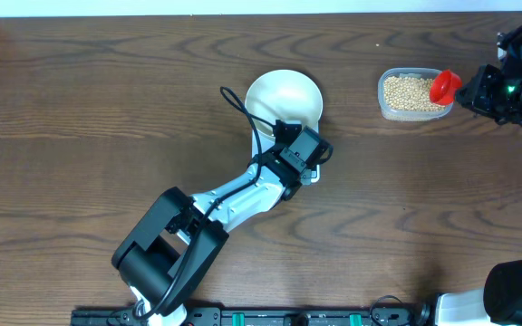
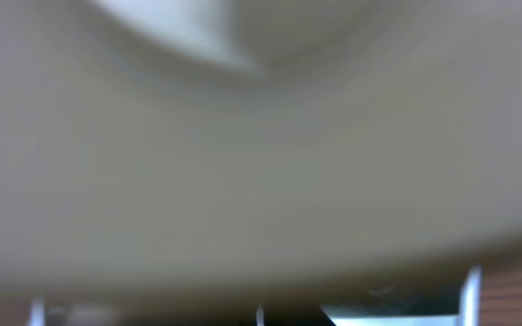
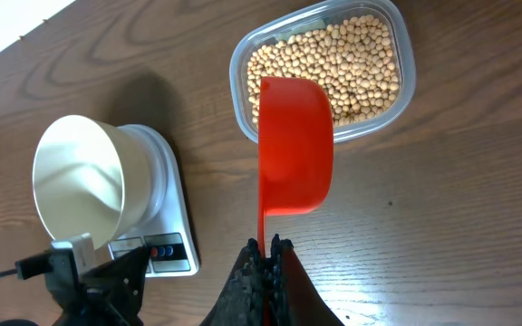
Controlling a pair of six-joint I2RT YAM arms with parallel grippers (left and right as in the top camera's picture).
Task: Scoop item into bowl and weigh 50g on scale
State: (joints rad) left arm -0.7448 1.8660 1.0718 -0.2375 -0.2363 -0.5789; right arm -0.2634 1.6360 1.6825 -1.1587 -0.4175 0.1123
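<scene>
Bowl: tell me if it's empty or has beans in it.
Empty: the bowl shows bare white inside in the overhead and right wrist views; the beans lie in the clear tub.

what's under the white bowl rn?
The scale: the bowl sits on its platform, button end sticking out in the right wrist view. Its display is partly behind the left gripper and unreadable. Overhead, bowl and gripper hide the scale almost completely.

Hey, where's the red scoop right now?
At the right of the overhead view, the red scoop is held by the right gripper, its cup over the edge of the clear tub of beans.
</scene>
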